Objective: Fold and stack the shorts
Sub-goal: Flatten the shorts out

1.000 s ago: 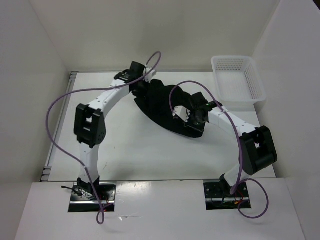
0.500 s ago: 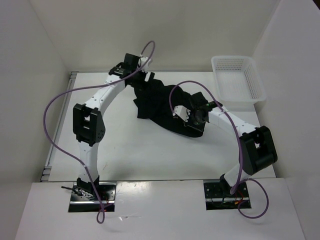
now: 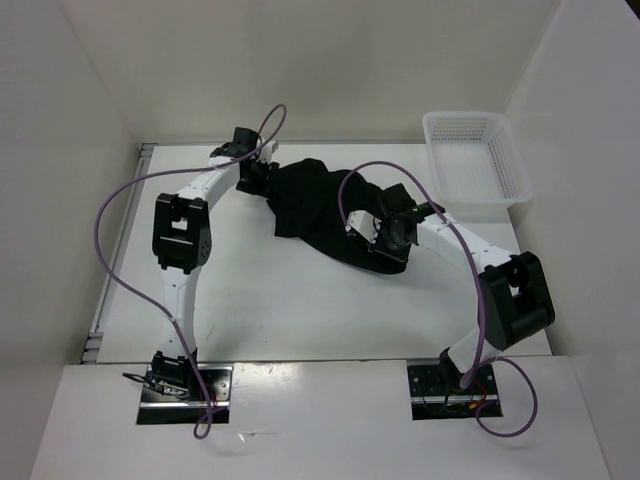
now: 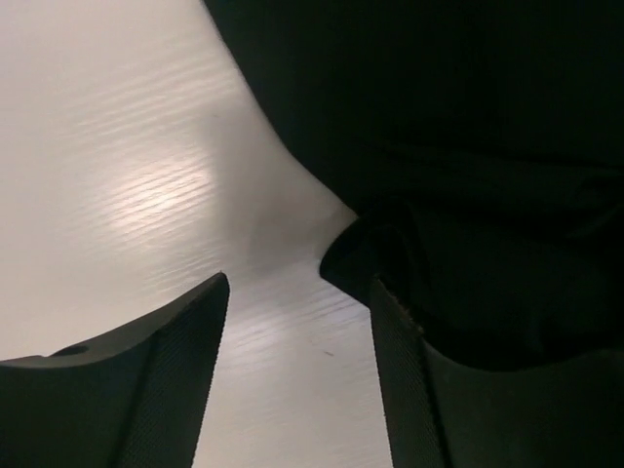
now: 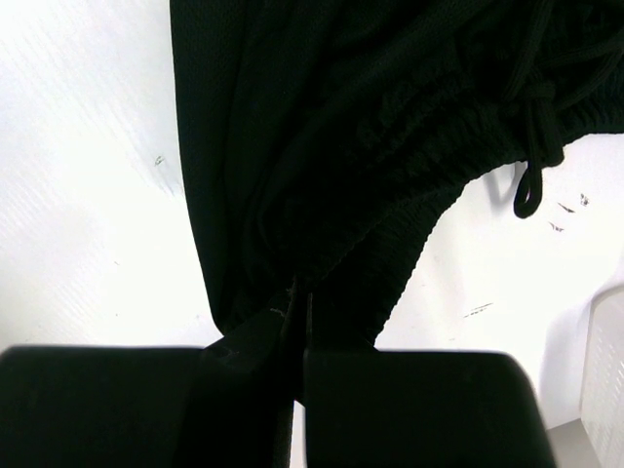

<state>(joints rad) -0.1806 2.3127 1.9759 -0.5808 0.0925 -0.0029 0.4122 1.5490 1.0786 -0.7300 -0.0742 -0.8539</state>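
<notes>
Shorts [image 3: 315,200]: black soft fabric, crumpled on the white table [image 3: 260,290], long axis running from far left to near right
Left gripper [image 4: 297,285]: at the far-left end; jaws apart over bare table, holding nothing; the cloth edge lies just ahead, by its right finger
Right gripper [image 5: 300,312]: closed, pinching a fold at the near-right end, seemingly near the gathered waistband
Drawstring [image 5: 534,146]: thin cord, hanging loose
Basket [image 3: 512,165]: white mesh, well apart

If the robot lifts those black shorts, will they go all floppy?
Probably floppy: the shorts lie crumpled in soft folds, bunching where the right pincer pinches them. Likely light, the cloth looking thin; pushed, they would probably wrinkle rather than slide flat.
</notes>
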